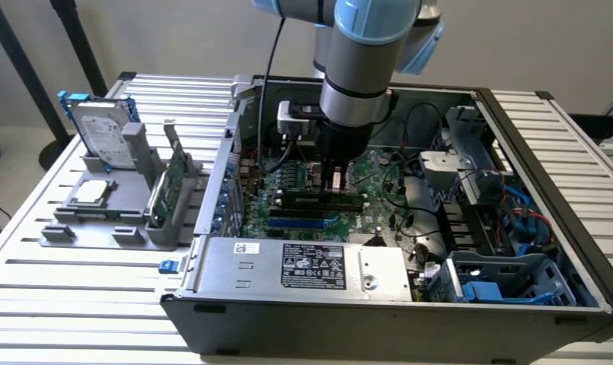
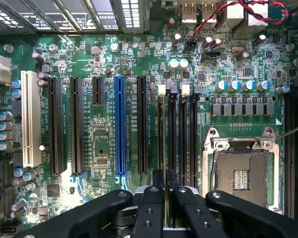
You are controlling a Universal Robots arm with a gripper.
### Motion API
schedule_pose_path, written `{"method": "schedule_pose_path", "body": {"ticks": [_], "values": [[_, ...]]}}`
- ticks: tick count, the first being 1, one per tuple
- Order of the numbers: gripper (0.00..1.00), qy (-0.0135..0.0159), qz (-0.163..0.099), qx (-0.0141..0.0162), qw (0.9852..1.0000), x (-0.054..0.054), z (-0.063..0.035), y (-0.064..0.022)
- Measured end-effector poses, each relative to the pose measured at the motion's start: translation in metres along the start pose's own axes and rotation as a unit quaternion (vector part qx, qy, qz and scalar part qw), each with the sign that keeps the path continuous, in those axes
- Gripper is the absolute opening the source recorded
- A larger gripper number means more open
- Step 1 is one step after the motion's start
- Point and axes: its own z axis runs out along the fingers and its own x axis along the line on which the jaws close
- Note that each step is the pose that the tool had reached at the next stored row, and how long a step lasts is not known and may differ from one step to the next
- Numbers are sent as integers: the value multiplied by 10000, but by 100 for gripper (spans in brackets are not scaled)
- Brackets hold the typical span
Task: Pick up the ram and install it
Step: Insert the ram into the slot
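The pincer [image 2: 161, 186] is seen low over the motherboard [image 2: 104, 139], its fingers [image 2: 153, 198] brought close together above the memory slots [image 2: 181, 134]. A narrow gap is left between them. The ram [image 1: 319, 201] is seated as a long dark stick in a slot directly under the pincer, just beside the blue slot [image 1: 301, 223]. The arm [image 1: 360, 68] is held vertically, pointing down into the open computer case [image 1: 550, 251]. In the exterior view, a grey holder [image 1: 124, 205] with a hard drive [image 1: 103, 129] is placed on the tabletop [image 1: 42, 304]. In the wrist view, the empty processor socket [image 2: 243, 173] is shown.
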Motion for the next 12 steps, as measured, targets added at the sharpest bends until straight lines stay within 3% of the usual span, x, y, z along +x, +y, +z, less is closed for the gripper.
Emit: {"method": "schedule_pose_path", "body": {"ticks": [1,2,12], "values": [[15,-1,0,0,10000,0,1,0],[22,-2,-1,0,10000,0,0,0],[22,-34,-19,-2,10000,-4,-149,11]]}}
